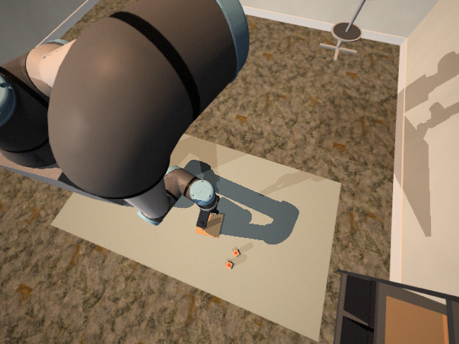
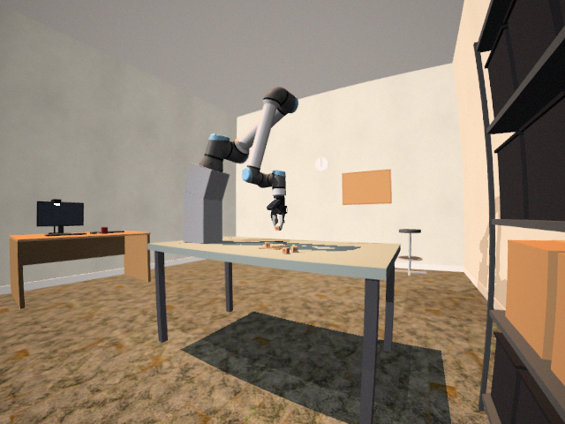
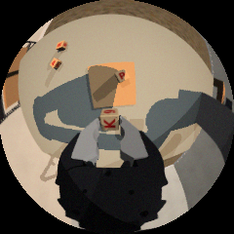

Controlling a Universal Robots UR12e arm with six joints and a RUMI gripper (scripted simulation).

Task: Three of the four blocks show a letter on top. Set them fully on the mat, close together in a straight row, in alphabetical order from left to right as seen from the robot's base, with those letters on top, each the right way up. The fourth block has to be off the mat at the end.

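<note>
My gripper (image 3: 110, 116) is shut on a block (image 3: 109, 122) that shows a red K on the face turned to the wrist camera. It hangs well above the table, over the near edge of the small orange mat (image 3: 124, 93). In the side view the gripper (image 2: 276, 225) holds the block high over the table top. A block with a red P (image 3: 122, 74) sits on the mat near one corner. Two more blocks (image 1: 236, 252) (image 1: 229, 264) lie close together on the table, off the mat. From overhead the gripper (image 1: 203, 221) covers part of the mat (image 1: 211, 227).
The beige table carries only the mat and blocks. The arm's large elbow (image 1: 122, 92) fills the upper left of the overhead view. A dark shelf (image 1: 396, 311) stands beyond the table's corner, and a stool (image 1: 346, 33) stands by the far wall.
</note>
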